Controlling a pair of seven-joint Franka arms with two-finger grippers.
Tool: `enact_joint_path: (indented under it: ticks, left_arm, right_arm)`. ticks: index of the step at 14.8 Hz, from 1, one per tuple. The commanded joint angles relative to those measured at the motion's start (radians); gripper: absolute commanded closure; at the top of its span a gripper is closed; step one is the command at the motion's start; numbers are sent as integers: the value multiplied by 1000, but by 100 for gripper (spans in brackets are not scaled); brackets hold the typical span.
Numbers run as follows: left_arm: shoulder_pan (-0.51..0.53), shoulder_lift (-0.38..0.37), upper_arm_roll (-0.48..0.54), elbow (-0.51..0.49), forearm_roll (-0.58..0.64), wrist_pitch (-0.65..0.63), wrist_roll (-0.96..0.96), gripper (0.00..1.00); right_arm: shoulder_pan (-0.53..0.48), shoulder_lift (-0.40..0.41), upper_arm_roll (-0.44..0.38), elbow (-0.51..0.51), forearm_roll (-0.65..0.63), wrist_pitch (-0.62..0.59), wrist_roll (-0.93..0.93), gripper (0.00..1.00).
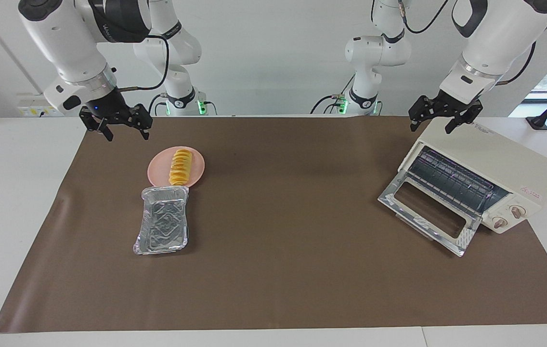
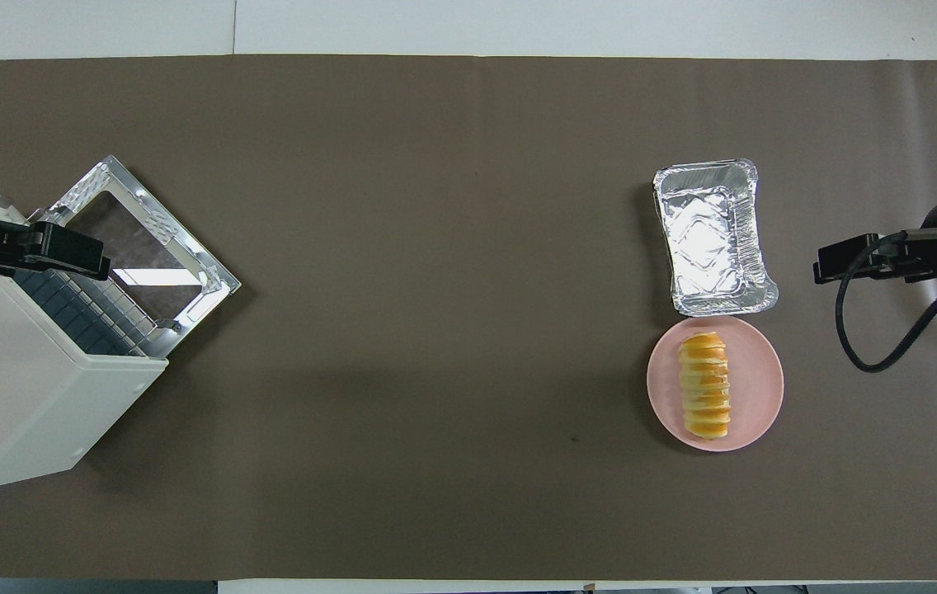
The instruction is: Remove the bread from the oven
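The bread (image 1: 180, 167) (image 2: 704, 384), a ridged golden loaf, lies on a pink plate (image 1: 198, 168) (image 2: 759, 388) toward the right arm's end of the table. The cream oven (image 1: 495, 159) (image 2: 15, 396) stands at the left arm's end with its glass door (image 1: 425, 214) (image 2: 147, 239) folded down; only the bare wire rack shows inside. My right gripper (image 1: 127, 132) (image 2: 821, 270) hangs open and empty over the mat, apart from the plate. My left gripper (image 1: 431, 126) (image 2: 104, 264) hangs open and empty over the oven's top edge.
A crinkled silver foil tray (image 1: 162, 226) (image 2: 713, 238), with nothing in it, lies against the plate, farther from the robots. A brown mat (image 1: 278, 241) (image 2: 435, 247) covers the table. The oven's knobs (image 1: 509, 217) face away from the robots.
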Motion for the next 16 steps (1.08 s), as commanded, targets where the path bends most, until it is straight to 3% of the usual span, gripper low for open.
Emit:
enact_joint_path:
  ticks: [1,16]
  left_arm:
    - [-6,-26,9,-28,-14,18,4,0]
    - [-6,-26,9,-28,-14,17,4,0]
  right_arm:
    - [-10,10,6,21,-22,-45,-9,0]
    - [-19,-4,3,21,-53,-95,-84,0]
